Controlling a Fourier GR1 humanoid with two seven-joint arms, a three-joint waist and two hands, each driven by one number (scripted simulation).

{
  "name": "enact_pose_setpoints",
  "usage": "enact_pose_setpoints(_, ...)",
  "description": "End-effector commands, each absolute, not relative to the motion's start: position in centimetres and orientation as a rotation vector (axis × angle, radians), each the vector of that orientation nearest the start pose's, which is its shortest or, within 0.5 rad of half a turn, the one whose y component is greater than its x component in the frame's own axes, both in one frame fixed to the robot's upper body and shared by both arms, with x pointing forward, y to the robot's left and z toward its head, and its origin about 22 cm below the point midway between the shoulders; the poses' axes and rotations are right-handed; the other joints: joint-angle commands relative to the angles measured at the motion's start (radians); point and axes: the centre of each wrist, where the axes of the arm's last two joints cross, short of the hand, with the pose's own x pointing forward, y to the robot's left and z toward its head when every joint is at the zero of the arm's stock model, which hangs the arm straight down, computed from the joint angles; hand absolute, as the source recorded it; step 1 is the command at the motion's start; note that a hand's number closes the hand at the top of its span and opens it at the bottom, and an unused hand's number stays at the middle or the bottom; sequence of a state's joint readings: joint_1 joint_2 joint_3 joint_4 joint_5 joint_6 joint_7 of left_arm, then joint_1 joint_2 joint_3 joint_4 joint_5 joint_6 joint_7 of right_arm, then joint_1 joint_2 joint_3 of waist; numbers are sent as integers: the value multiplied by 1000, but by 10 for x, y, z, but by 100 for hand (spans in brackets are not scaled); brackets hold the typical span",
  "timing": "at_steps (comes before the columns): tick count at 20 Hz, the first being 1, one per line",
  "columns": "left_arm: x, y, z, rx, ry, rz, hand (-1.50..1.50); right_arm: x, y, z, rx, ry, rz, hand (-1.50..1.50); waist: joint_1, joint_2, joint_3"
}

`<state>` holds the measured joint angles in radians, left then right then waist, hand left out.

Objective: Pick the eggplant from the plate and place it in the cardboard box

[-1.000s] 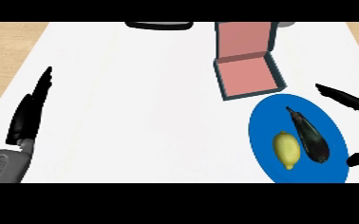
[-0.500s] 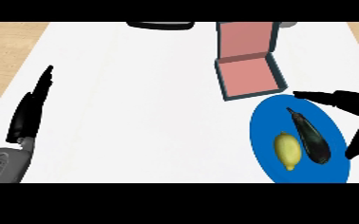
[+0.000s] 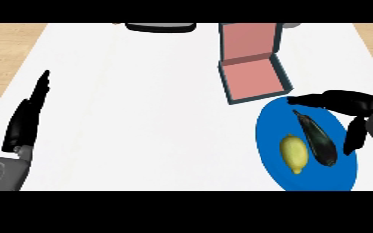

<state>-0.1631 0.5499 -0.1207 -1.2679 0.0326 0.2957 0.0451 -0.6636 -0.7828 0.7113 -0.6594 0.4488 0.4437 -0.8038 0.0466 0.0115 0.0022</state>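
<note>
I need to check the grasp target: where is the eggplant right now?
In the head view the eggplant lies on the blue plate at lower right, beside the lemon, below the cardboard box, with the right robot hand close to it.

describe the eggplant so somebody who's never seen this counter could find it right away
Look to the right side of the white counter for the blue plate, just below the open cardboard box. Two things lie on it: the eggplant is the long, dark purple-black one on the right, beside the short yellow lemon.
</note>
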Motion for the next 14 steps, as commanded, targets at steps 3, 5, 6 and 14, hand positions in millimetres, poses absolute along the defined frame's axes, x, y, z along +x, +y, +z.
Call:
enact_pose_setpoints(3, 269, 341, 14, 638, -1392, -236, 0, 355, -405, 34, 192, -1079, 1702, -150, -12, -3, 0)
enact_pose_setpoints(5, 265, 356, 6, 631, -1377, -235, 0, 357, -392, 22, 204, -1054, 1706, -150, -18, -4, -1)
enact_pose_setpoints(6, 271, 350, 8, 628, -1374, -234, 0, 368, -376, 22, 211, -1068, 1693, -150, -14, -2, -1)
enact_pose_setpoints(14, 272, 350, 7, 640, -1368, -222, 0, 372, -374, 35, 338, -1110, 1679, -150, -30, -7, -2)
